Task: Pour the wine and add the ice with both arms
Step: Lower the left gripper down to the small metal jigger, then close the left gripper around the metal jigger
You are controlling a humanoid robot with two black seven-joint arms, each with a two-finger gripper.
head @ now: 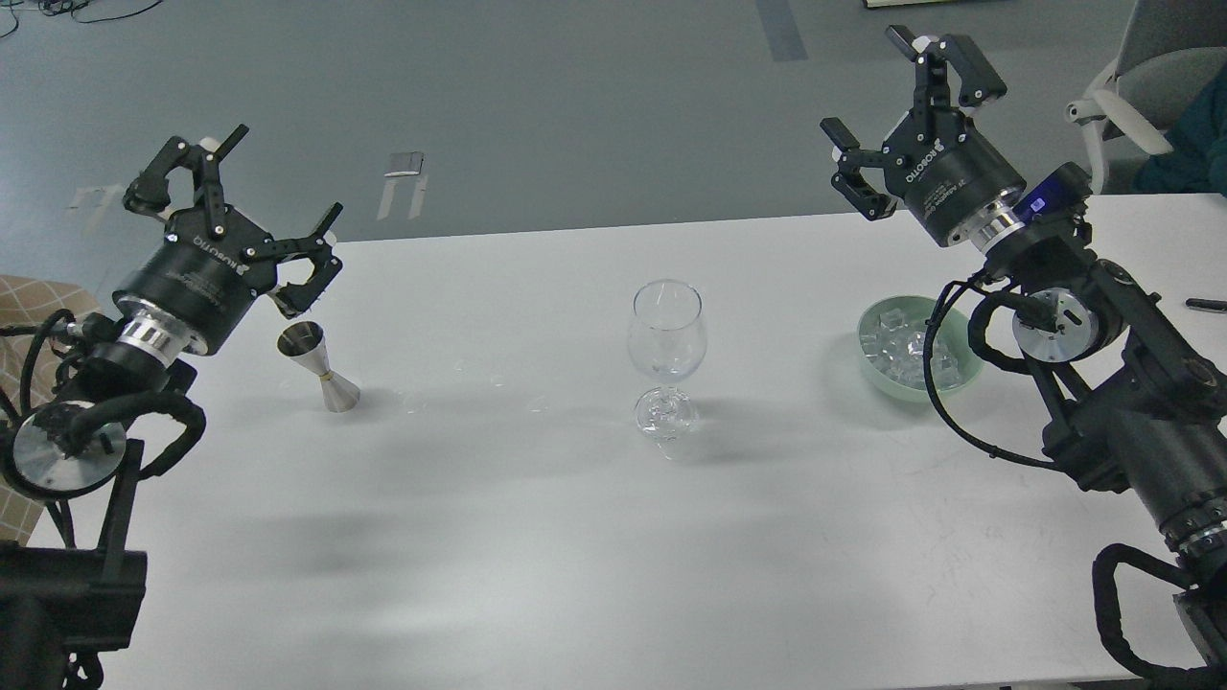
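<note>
White table [537,537]: jigger [319,368] left, wine glass [667,356] centre, ice [906,347] bowl [966,376] right.

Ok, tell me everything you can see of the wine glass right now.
The wine glass is clear and stemmed, with a rounded bowl, short stem and round foot. It stands upright near the middle of the white table, between the jigger and the green bowl. I cannot tell whether it holds any liquid; no ice shows inside. Nothing touches it but the table; both tools are well clear.

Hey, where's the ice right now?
In the head view, the ice sits in a pale green bowl on the white table's right side, right of the wine glass and below the open right gripper.
</note>
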